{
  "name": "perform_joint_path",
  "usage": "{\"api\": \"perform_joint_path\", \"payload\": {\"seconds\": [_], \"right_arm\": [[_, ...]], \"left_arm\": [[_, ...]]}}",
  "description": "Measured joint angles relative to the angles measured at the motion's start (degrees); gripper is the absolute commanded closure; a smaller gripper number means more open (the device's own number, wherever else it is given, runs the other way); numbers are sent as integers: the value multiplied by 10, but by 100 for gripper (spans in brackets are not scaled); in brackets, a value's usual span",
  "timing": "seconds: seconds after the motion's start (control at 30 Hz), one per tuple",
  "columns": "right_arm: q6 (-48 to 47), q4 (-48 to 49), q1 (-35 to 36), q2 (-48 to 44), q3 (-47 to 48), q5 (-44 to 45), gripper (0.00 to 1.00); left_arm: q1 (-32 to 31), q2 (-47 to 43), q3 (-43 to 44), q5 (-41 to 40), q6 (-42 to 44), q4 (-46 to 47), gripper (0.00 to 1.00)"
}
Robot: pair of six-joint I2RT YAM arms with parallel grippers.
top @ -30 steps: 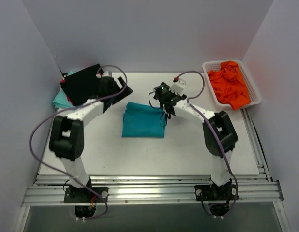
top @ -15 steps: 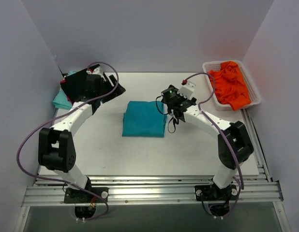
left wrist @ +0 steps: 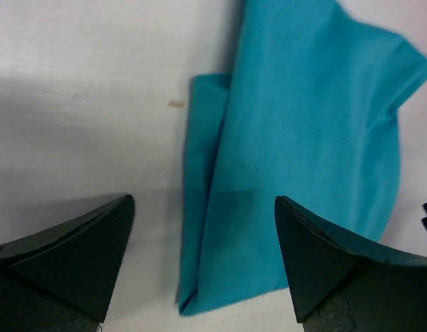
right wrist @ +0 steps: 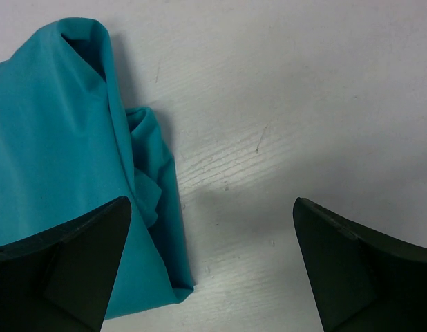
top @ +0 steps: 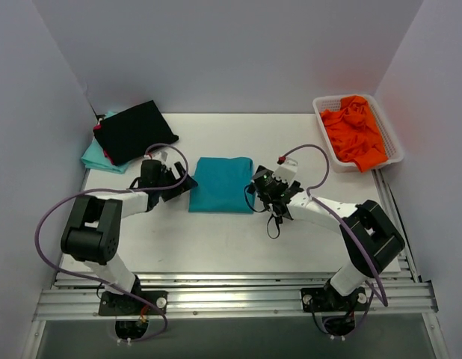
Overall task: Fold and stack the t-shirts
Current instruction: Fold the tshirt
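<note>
Having dropped low, both grippers (left [top: 188, 182], right [top: 255, 188]) flank the folded teal shirt [top: 222, 184], fingers wide, empty, ready to lift it.

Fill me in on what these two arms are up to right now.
Both arms are low on the table, flanking a folded teal t-shirt. The left gripper and right gripper sit at its opposite edges, jaws open, holding nothing. A black t-shirt lies on a teal one at far left; orange t-shirts fill the white basket.
</note>
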Motion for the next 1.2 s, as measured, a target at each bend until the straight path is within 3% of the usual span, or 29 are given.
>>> {"api": "perform_joint_path", "payload": {"seconds": [0.23, 0.53, 0.6, 0.63, 0.83, 0.97, 1.2], "right_arm": [[-1, 7, 2, -45, -1, 3, 0], [-2, 16, -18, -71, -14, 7, 0], [-2, 17, -21, -71, -19, 7, 0], [-2, 18, -23, -71, -21, 7, 0], [-2, 25, -30, -72, -37, 6, 0], [-2, 27, -40, -75, -48, 4, 0], [-2, 35, -52, -82, -56, -1, 0]], "left_arm": [[1, 87, 7, 72, -19, 183, 6], [-3, 137, 35, 117, -17, 238, 3], [-9, 144, 44, 120, -18, 239, 15], [-14, 151, 50, 121, -17, 239, 27], [-54, 182, 80, 123, -13, 230, 39], [-99, 191, 91, 111, -7, 202, 94], [-131, 205, 120, 117, -1, 179, 98]]}}
